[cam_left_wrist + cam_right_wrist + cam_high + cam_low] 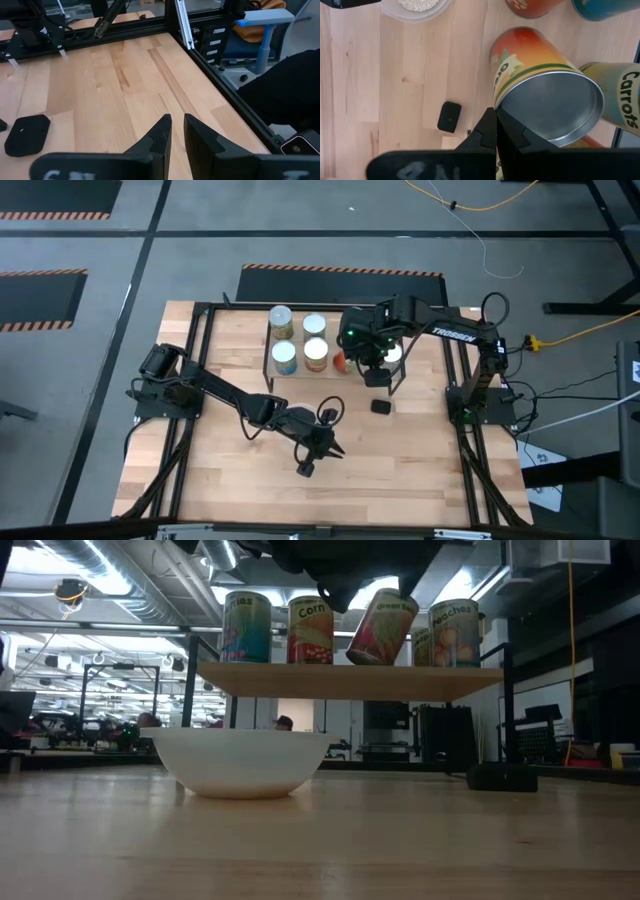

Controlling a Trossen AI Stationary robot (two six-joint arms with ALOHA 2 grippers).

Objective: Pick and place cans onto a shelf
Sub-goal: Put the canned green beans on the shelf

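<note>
Several cans stand upright on the shelf (299,340), a wooden board in a black rod frame (350,681). Another can with an orange-red label (530,55) stands tilted near the shelf's middle. My right gripper (496,117) is above it, shut on its top rim. A carrots can (622,95) is close beside it. My left gripper (177,130) hovers over the table's near middle (325,445). Its fingers are nearly together and hold nothing. My right gripper pinches the tilted can's top rim (499,106) between its two fingers, at the side away from the other cans. One finger lies over the silver top and one outside on the label. The fingers come from above, pointing down. The can leans with its top tipped toward the table's right.
A white bowl (243,760) with beige contents (417,4) stands on the table in front of the shelf. A small black block (381,407) lies on the table nearer the front. Open wood lies around my left gripper.
</note>
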